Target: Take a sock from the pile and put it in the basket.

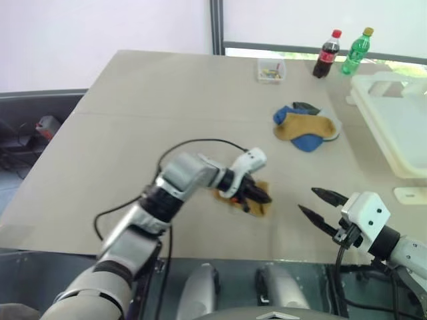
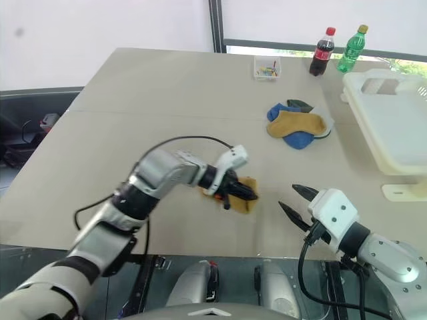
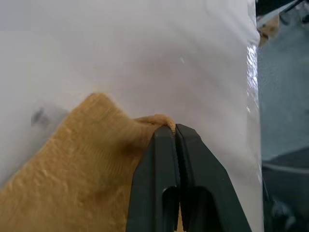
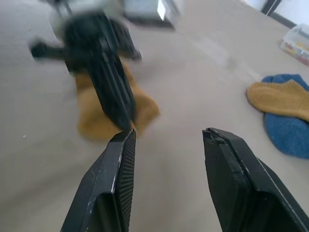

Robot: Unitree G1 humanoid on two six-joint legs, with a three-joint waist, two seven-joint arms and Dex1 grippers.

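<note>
The left gripper (image 1: 261, 197) is clamped on a fold of a mustard sock (image 2: 244, 193) lying limp on the surface at about 8 o'clock from the pile (image 1: 305, 126), soft, light, best pinched at a bunched edge, while the right gripper (image 1: 319, 206) stands apart nearby and the basket (image 1: 393, 120) waits at 3 o'clock.

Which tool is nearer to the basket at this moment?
Right. The right tool hangs open near the table's front edge, below the basket. The left tool is farther off, shut on a mustard sock.
</note>
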